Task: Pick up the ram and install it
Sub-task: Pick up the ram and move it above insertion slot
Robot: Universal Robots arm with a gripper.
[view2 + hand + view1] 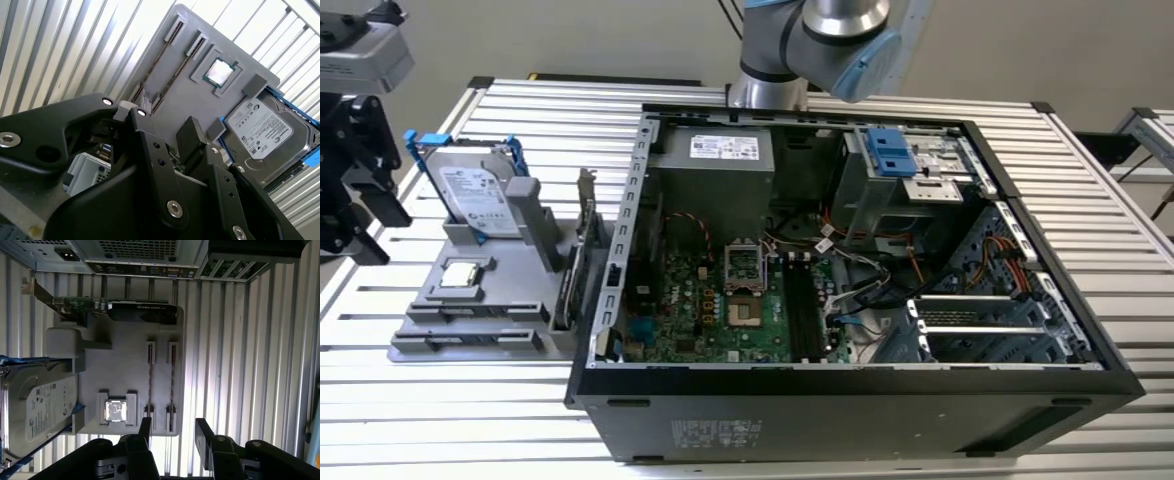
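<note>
Two thin dark ram sticks stand on edge in the slots of a grey holder tray (125, 365). In the first wrist view they run side by side, one ram stick (150, 382) next to the other (172, 382). In the second wrist view they show as narrow lines (155, 80). My gripper (174, 432) hangs above the tray's end nearest it, open, with nothing between its black fingers (202, 432). Its linkage fills the foreground in the second wrist view (160, 122). In the exterior view the gripper (358, 225) is at the far left edge, beside the tray (494, 300).
The tray also carries a hard drive (40, 405) in a blue frame, a processor chip (116, 410) and a card with a metal bracket (100, 307). An open computer case (841, 380) lies at the tray's right in the exterior view, motherboard slots (803, 305) exposed. All rest on a ribbed metal table (454, 420).
</note>
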